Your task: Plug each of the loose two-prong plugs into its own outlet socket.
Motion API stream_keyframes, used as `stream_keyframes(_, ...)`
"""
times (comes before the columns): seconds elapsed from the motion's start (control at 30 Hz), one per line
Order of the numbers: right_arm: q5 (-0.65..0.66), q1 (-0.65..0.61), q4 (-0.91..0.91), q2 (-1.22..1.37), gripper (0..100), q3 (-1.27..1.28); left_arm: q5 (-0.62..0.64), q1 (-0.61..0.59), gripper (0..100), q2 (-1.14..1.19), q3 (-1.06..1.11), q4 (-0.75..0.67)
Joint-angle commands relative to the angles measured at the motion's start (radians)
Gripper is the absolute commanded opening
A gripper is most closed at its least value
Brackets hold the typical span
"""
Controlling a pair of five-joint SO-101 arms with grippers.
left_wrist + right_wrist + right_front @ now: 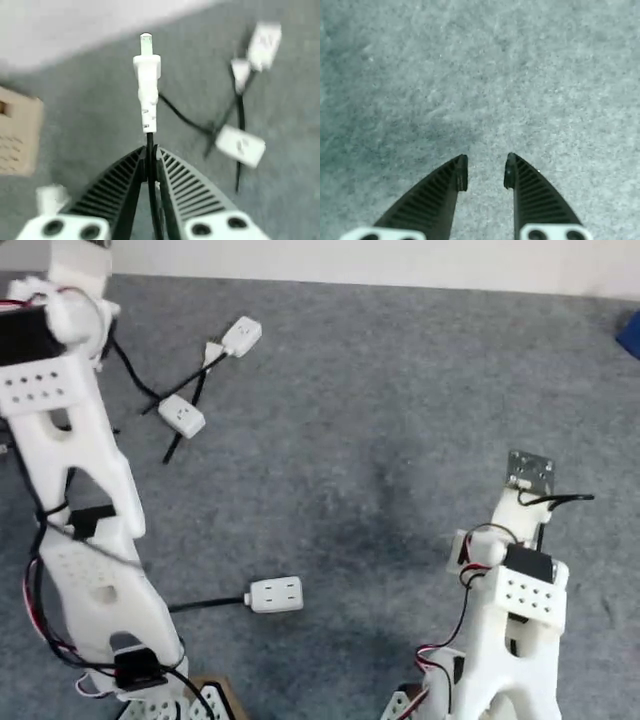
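A white two-prong plug (pixel 147 85) stands out past my left gripper (pixel 151 150), which is shut on the black cord just behind the plug's body. Beyond it lie two white outlet sockets (pixel 240 145) (pixel 264 39), with another plug (pixel 240 70) close to the farther one. From above, those sockets (pixel 181 416) (pixel 241 336) sit at the far left of the grey carpet. A third socket (pixel 275 594) on a black cord lies near the front. My right gripper (pixel 485 172) hangs open over bare carpet with nothing between its fingers.
The left arm (pixel 70 490) runs up the left side and the right arm (pixel 515 610) stands at the front right. A tan box (pixel 17 132) lies beside the left gripper. A blue object (pixel 630 335) shows at the right edge.
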Motion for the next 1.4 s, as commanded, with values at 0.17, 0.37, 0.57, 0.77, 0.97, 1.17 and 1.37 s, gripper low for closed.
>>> stream_keyframes(0.17, 0.077, -0.154, 0.024, 0.004, 13.4, 0.021, 0.049, -0.226, 11, 0.424, 0.077, 0.015)
stream_keyframes(0.37, 0.077, -0.157, 0.024, 0.004, 13.4, 0.019, 0.052, -0.236, 11, 0.513, 0.076, 0.032)
stream_keyframes(0.57, 0.077, -0.159, 0.024, 0.004, 13.4, 0.021, 0.048, -0.249, 10, 0.512, 0.105, 0.029)
stream_keyframes(0.77, 0.078, -0.159, 0.024, 0.004, 13.4, 0.025, 0.044, -0.282, 10, 0.512, 0.042, 0.028)
stream_keyframes(0.97, 0.078, -0.159, 0.022, 0.004, 13.4, 0.025, 0.026, -0.321, 10, 0.512, -0.062, 0.028)
stream_keyframes(1.17, 0.078, -0.159, 0.022, 0.004, 13.4, 0.025, 0.011, -0.331, 10, 0.521, -0.061, 0.028)
stream_keyframes(1.37, 0.078, -0.159, 0.022, 0.004, 13.4, 0.025, 0.012, -0.323, 11, 0.522, -0.059, 0.021)
